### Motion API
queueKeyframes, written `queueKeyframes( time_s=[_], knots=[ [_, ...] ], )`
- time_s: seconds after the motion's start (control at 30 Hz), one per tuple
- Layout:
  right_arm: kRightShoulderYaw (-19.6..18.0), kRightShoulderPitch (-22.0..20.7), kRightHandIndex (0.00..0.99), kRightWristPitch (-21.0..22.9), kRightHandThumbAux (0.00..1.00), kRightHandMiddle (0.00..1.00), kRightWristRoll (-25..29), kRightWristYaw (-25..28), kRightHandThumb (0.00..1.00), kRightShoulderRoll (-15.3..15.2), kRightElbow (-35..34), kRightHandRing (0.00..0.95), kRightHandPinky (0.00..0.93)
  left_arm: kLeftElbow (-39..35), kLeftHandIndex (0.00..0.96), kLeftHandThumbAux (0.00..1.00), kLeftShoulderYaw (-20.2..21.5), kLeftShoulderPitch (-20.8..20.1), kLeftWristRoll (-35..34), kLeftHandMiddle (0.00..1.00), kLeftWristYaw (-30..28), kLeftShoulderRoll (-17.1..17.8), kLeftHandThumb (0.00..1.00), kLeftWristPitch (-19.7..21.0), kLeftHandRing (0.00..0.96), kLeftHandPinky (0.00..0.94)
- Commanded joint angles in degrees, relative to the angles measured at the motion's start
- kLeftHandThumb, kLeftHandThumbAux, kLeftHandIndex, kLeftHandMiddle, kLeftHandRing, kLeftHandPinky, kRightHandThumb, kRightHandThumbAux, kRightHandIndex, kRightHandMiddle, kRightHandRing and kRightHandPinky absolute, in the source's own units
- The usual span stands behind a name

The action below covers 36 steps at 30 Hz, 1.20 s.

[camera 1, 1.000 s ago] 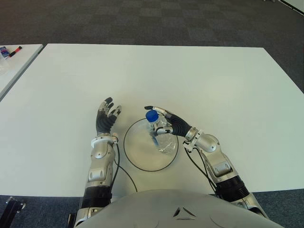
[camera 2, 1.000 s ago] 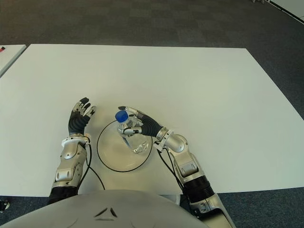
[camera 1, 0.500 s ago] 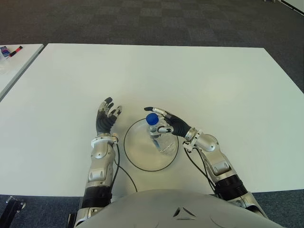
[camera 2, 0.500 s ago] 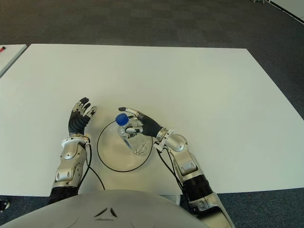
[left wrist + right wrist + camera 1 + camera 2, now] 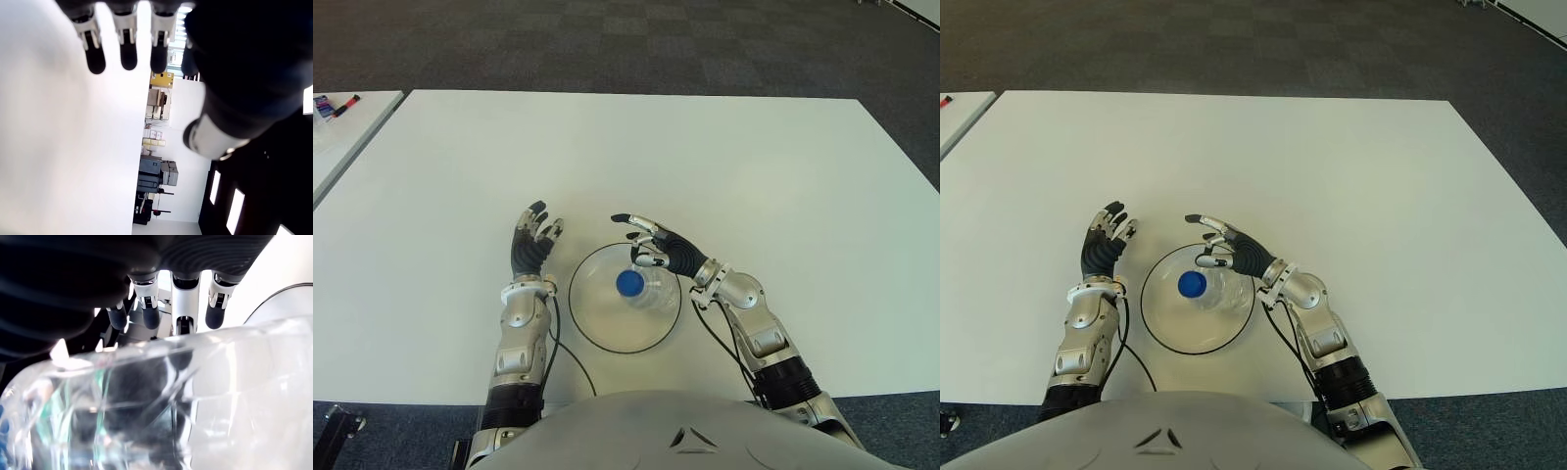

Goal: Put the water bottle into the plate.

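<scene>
The clear water bottle (image 5: pixel 653 291) with a blue cap (image 5: pixel 629 284) is inside the round glass plate (image 5: pixel 599 323), its cap near the plate's middle and its body toward the right rim. My right hand (image 5: pixel 636 241) hovers over the plate's far right rim, fingers spread, holding nothing. In the right wrist view the bottle (image 5: pixel 161 401) fills the picture, with the straight fingertips (image 5: pixel 149 316) beyond it. Left of the plate, my left hand (image 5: pixel 534 239) shows with its fingers extended and nothing in it.
The white table (image 5: pixel 705 157) stretches far ahead and to both sides. A second white table (image 5: pixel 342 132) at the far left carries pens (image 5: pixel 337 105). Thin black cables (image 5: pixel 570 352) run from both wrists near the front edge. Dark carpet lies beyond.
The right hand held the tilted bottle over the plate; its fingers have opened and the bottle has dropped down into the plate. The left hand has not moved.
</scene>
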Motion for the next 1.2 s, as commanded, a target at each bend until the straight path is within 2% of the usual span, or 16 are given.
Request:
queueKeyframes(
  time_s=[0.03, 0.43, 1.2],
  knots=[
    [-0.4, -0.3, 0.0, 0.7, 0.367, 0.0, 0.9, 0.0, 0.033, 0.1, -0.1, 0.0, 0.003, 0.2, 0.18, 0.817, 0.0, 0.2, 0.0, 0.136, -0.1, -0.7, 0.386, 0.5, 0.12, 0.171],
    [-0.8, -0.1, 0.0, 1.4, 0.399, 0.0, 0.8, -0.7, 0.034, 0.2, -0.7, 0.0, 0.036, 0.3, 0.168, 0.811, -0.1, 0.2, 0.2, 0.12, 0.0, -0.5, 0.352, 0.7, 0.11, 0.163],
    [-1.2, 0.2, 0.0, 0.3, 0.46, 0.0, 1.1, -1.9, 0.035, 0.4, -1.0, 0.0, 0.044, 0.7, 0.177, 0.78, 0.1, 0.0, 0.0, 0.122, 0.1, -0.7, 0.398, 0.6, 0.109, 0.168]
  ],
)
